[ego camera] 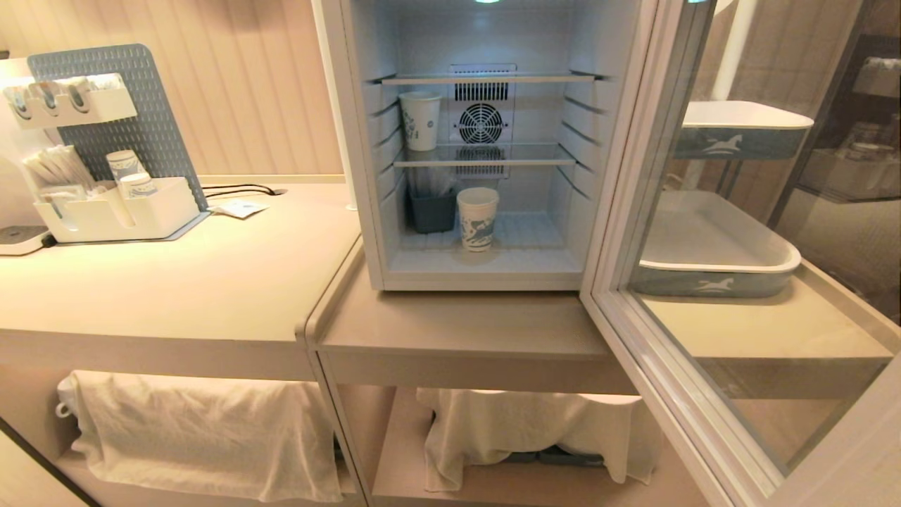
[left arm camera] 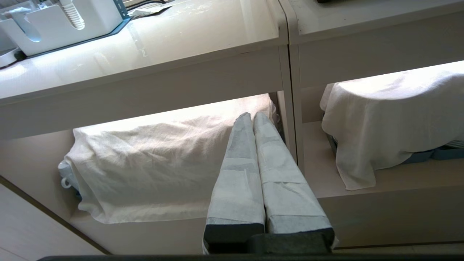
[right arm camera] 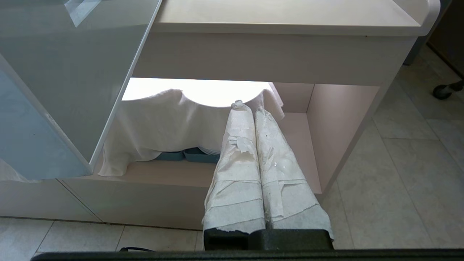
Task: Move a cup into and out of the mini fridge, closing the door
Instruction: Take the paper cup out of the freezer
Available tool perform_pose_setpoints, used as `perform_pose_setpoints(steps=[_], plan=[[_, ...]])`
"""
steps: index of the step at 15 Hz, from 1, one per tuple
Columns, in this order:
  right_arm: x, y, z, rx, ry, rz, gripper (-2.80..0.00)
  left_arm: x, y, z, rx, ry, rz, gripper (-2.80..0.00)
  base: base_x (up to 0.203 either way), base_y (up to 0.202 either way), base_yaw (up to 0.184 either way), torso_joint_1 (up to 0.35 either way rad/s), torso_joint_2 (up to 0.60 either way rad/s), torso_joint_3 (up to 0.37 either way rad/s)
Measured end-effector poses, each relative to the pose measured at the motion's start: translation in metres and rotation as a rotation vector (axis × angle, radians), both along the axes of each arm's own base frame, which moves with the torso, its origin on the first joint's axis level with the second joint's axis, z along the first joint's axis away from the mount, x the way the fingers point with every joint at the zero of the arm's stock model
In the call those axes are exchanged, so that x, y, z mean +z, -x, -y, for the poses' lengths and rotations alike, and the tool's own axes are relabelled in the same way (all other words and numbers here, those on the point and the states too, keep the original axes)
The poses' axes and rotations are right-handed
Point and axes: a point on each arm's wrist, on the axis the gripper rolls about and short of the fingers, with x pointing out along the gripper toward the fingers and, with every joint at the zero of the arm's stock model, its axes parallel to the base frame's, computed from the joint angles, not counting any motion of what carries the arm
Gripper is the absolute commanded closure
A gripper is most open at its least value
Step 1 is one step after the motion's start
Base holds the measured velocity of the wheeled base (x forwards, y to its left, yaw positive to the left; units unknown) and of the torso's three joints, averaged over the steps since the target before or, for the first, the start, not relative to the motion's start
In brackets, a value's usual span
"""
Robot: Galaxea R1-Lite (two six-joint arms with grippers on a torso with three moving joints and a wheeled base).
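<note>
Both of our grippers are empty and pressed together: the left gripper (left arm camera: 252, 116) has its wrapped fingers (left arm camera: 239, 170) touching along their length, low in front of the counter's lower shelf, and the right gripper (right arm camera: 247, 107) has its own cloth-wrapped fingers (right arm camera: 275, 166) closed the same way, low before the open shelf under the fridge. Neither one shows in our head view.

Ahead of us the mini fridge (ego camera: 352, 141) stands on the counter (ego camera: 211, 282) with the door (ego camera: 633, 296) swung wide open toward the near right. We see the cup (ego camera: 478, 218) upright on the fridge's floor, near the front, just to the right of a dark bin (ego camera: 431, 211). A second printed cup (ego camera: 421, 120) stands on the middle shelf at the left, beside the round fan grille (ego camera: 481, 123) at the back.

On the far left of the counter sits a white organizer (ego camera: 112, 211) holding stacked cups (ego camera: 127, 165). White cloths (ego camera: 204, 429) hang over the lower shelves. Through the door's glass, to the right, we see stacked trays (ego camera: 711, 267) with a horse print.
</note>
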Motion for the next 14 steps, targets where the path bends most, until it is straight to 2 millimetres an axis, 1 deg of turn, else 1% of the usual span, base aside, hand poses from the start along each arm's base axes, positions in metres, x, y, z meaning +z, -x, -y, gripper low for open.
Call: perform_pose_setpoints(steps=[3,12,14], plan=[[0.0,0.0,0.0,0.001,0.0,0.0,0.0,-0.0002,0.0,-0.0001,0.003,0.006,-0.002,0.0,-0.019,0.0,0.003,0.002,0.0,0.0],[0.0002,0.0,0.0,0.001,0.0,0.001,0.0,0.0,0.0001,-0.0001,0.004,0.001,-0.001,0.0,-0.188,0.0,-0.001,0.0,0.0,0.003],[0.0002,0.0,0.0,0.0,-0.001,0.001,0.0,0.0001,0.0001,0.0,0.002,-0.002,0.0,0.0,-0.129,0.0,0.004,-0.002,0.0,0.004]])
